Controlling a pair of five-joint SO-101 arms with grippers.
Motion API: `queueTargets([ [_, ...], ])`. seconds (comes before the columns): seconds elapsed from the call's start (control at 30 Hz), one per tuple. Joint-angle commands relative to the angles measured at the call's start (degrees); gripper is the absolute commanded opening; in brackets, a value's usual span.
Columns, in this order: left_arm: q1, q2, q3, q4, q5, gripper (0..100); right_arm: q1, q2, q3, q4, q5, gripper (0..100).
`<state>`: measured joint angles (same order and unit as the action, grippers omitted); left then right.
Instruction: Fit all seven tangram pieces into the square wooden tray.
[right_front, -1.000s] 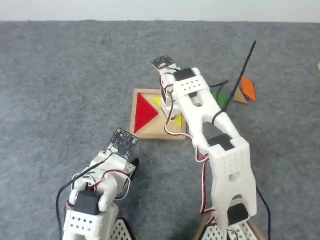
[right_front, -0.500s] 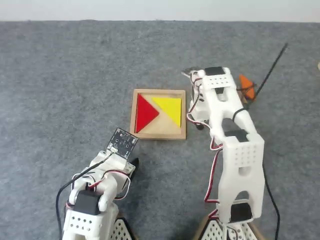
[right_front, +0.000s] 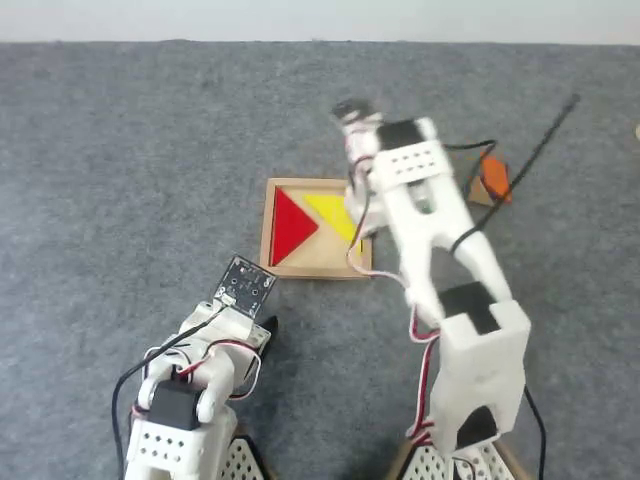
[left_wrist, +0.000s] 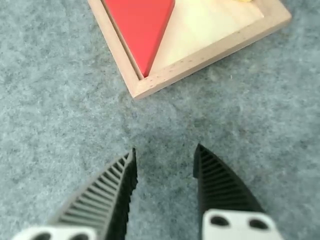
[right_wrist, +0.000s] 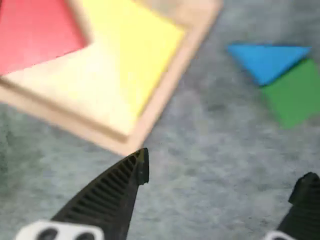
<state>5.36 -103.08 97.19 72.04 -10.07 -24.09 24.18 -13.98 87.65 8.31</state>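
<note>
Grey felt (right_front: 120, 150): right claw (right_wrist: 225, 172) nearer tray (right_front: 310, 271)

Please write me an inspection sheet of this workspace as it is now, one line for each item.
Surface: grey mat.
Job's things: wooden tray holds red triangle and yellow piece; blue triangle and green square lie side by side on the mat outside it; orange piece farther off.
Clutter: nothing seen.
Grippers: left gripper open, empty, over the mat near a tray corner; right gripper open, empty, near the tray's edge.
Cables: black cable crosses the mat by the orange piece.
Surroundings: pale wall behind the mat.
</note>
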Motion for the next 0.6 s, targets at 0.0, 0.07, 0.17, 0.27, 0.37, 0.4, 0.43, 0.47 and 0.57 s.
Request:
queueTargets([
  [0.0,0.35,-1.14,-0.75,0.35,0.44,18,-3.30,-0.92,5.01,-3.82,-2.55,44.2],
  [0.07,0.35,-1.14,-0.75,0.35,0.44,18,-3.82,0.22,8.44,-5.76,-2.81,44.2],
  [0.17,0.35,-1.14,-0.75,0.35,0.44,18,-3.21,0.75,11.69,-7.78,-2.81,44.2],
  [0.27,0.35,-1.14,-0.75,0.35,0.44,18,-1.45,1.19,13.01,-8.13,-2.64,44.2],
  [0.37,0.35,-1.14,-0.75,0.35,0.44,18,1.01,1.19,13.63,-8.22,-2.46,44.2],
  [0.4,0.35,-1.14,-0.75,0.35,0.44,18,1.71,1.19,13.63,-8.92,-2.37,44.2],
  [0.43,0.35,-1.14,-0.75,0.35,0.44,18,2.33,1.10,13.63,-9.71,-2.46,44.2],
  [0.47,0.35,-1.14,-0.75,0.35,0.44,18,2.51,0.92,13.45,-10.33,-2.55,44.2],
  [0.57,0.35,-1.14,-0.75,0.35,0.44,18,1.10,-0.48,12.40,-12.18,-2.81,44.2],
])
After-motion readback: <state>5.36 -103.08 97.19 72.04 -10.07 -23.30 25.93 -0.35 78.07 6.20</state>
